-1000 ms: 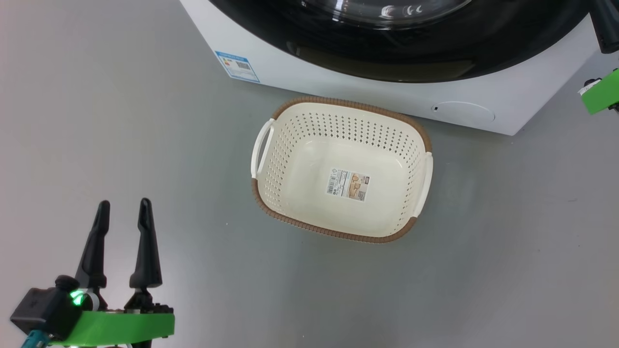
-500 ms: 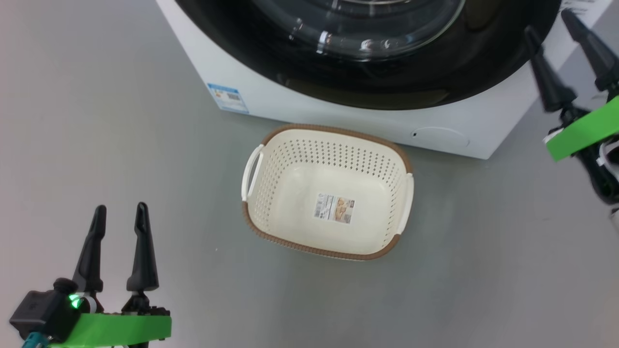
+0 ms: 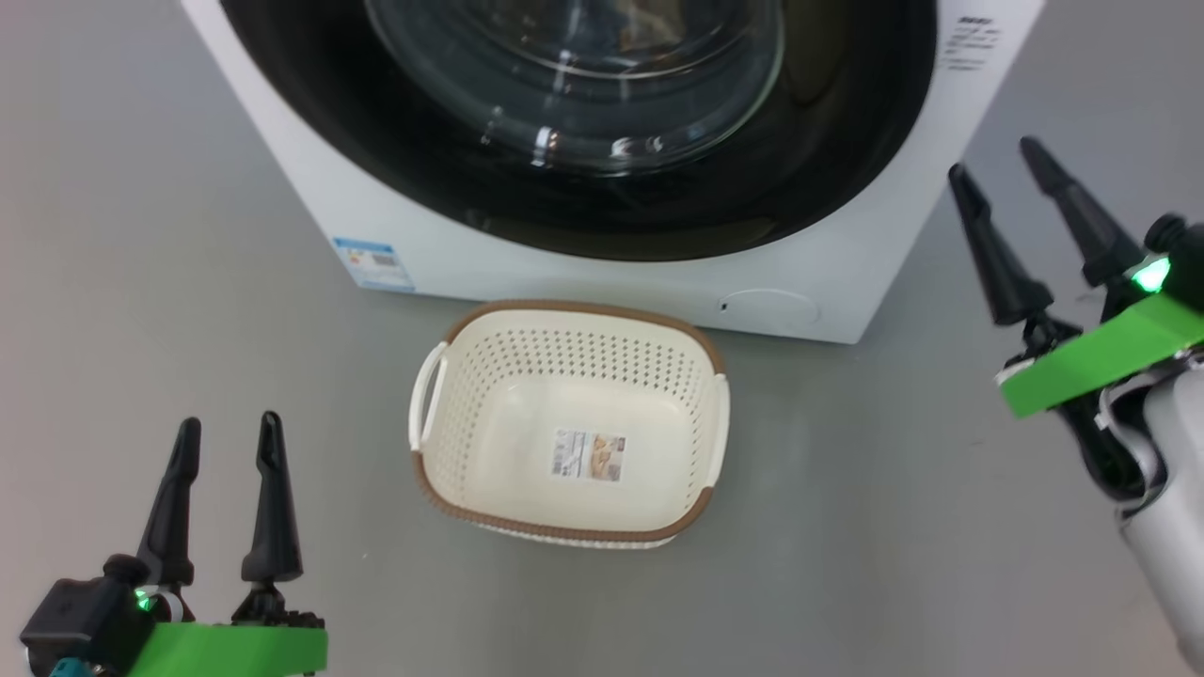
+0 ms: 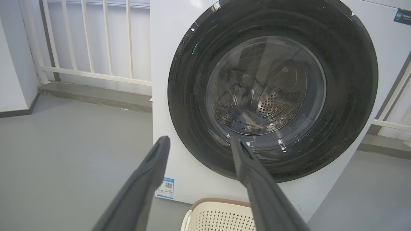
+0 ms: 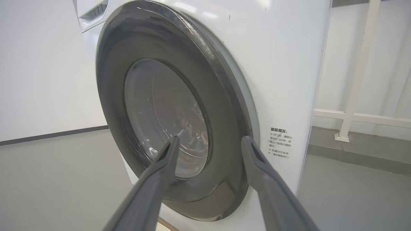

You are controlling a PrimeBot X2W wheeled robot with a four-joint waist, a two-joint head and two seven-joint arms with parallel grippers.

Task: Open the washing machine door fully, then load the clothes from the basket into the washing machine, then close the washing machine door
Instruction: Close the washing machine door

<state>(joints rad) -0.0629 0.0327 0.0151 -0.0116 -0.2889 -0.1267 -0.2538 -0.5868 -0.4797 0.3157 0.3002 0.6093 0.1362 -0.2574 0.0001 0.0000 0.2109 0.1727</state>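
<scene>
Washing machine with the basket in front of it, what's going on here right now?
A two-armed robot faces the washing machine. The washing machine door looks shut, and some clothes show through it, lying inside. The basket sits empty on the floor just in front. The left pincer and the right pincer are both open, holding nothing and touching nothing.

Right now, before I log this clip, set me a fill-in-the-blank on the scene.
The washing machine door is ____.
Apart from its label, the basket is ____.
The left hand and the right hand both stand ____, holding nothing.
The clothes lie in the steel ____.
Missing: shut; empty; open; drum.
</scene>
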